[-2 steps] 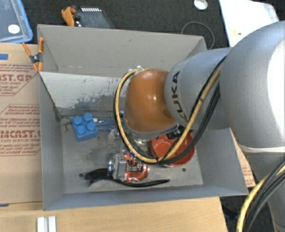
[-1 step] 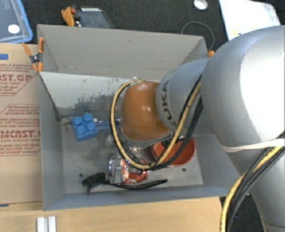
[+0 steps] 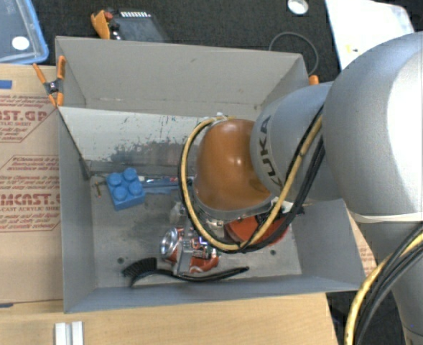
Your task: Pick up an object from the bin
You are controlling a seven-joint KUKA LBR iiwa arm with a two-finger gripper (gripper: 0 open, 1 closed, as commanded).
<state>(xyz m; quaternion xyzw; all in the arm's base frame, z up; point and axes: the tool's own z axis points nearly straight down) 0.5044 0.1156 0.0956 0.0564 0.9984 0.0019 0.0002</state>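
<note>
Camera view: gripper (image 3: pixel 188 254) low at near middle of bin (image 3: pixel 73 221), claw state can't tell. Nearest: black curved piece (image 3: pixel 141 268) just in front of it. Looks light, stiff plastic; pinch across its thin middle.

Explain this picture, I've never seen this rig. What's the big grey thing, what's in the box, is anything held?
One camera looks down into a grey metal bin from above, slightly from one side. The big grey shape is a robot arm reaching in from the right. The orange dome and the cables looped round it are parts of its wrist. Its gripper sits low, near the bin's front wall. On the floor lie a blue brick to the left and a black curved piece at the front. Whether anything is held cannot be told, because the wrist hides the grasp.
</note>
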